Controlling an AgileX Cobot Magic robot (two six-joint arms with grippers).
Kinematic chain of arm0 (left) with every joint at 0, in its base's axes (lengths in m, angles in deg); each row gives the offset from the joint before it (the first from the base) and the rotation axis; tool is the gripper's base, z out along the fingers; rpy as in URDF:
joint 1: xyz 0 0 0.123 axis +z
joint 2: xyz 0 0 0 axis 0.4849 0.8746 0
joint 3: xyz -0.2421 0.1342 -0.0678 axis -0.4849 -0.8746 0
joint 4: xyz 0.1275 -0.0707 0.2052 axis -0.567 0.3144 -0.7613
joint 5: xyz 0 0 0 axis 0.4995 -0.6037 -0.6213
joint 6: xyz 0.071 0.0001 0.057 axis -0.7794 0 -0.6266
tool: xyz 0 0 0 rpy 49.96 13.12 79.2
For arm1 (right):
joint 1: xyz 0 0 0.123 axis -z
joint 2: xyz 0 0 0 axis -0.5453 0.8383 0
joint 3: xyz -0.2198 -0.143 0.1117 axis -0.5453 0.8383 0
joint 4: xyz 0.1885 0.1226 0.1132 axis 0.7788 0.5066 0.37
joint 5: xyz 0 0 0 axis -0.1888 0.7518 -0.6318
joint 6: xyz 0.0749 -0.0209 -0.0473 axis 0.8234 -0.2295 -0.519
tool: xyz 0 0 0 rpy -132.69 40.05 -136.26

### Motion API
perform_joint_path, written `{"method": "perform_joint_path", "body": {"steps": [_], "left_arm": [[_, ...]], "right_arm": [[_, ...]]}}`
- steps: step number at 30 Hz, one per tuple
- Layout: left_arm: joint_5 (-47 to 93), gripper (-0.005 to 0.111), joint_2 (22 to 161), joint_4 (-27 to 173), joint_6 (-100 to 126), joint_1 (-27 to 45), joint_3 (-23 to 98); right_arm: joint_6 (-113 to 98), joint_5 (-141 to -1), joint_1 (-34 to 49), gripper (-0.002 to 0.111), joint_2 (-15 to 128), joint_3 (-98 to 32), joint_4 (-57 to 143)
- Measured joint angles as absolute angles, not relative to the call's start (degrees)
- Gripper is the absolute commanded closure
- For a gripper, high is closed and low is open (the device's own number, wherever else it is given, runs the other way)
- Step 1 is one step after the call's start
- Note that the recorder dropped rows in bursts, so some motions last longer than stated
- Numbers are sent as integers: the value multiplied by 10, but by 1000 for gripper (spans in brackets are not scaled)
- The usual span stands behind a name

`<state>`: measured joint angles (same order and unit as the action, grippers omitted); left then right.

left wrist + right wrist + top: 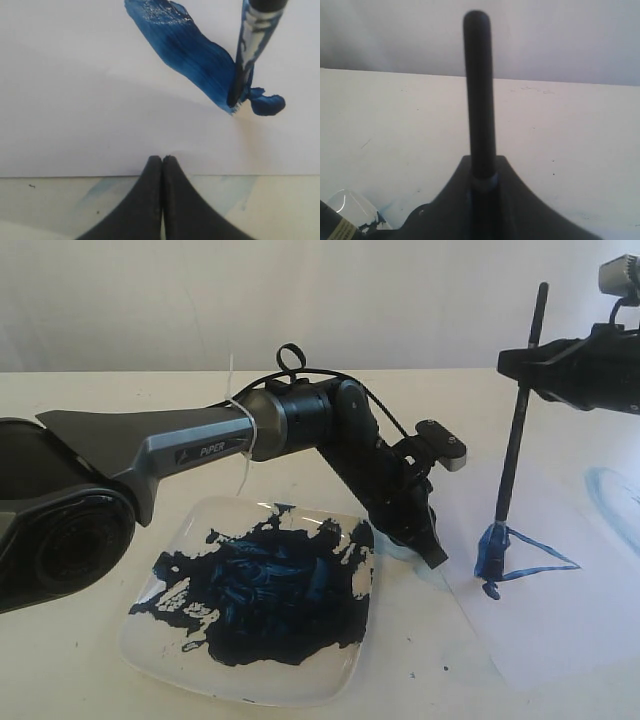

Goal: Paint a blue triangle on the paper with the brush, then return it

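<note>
The black brush [518, 425] stands nearly upright, held partway up its handle by my right gripper [523, 365], which is shut on it. Its blue tip [494, 537] touches the paper [560, 580] at the left corner of the blue triangle [525, 558]. In the right wrist view the brush handle [479, 100] rises from between the shut fingers [445, 205]. My left gripper [434, 558] is shut on nothing and presses its tips on the paper's left edge. In the left wrist view the shut fingertips [161, 161] rest at the paper edge [100, 150], near a thick blue stroke [185, 50] and the brush tip [240, 85].
A white square plate [150, 640] smeared with dark blue paint lies at the front left, under my left arm [200, 445]. A faint light-blue curved smear [612, 502] marks the table at the far right. A pale wall runs behind the table.
</note>
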<state>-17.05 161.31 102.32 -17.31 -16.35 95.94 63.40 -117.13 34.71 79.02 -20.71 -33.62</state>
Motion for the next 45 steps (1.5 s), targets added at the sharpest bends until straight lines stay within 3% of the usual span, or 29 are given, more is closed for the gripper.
{"method": "perform_joint_path", "body": {"steps": [45], "left_arm": [[-171, 107, 1613, 1024, -173, -163, 959]], "right_arm": [[644, -1054, 347, 108, 781, -207, -348]]}}
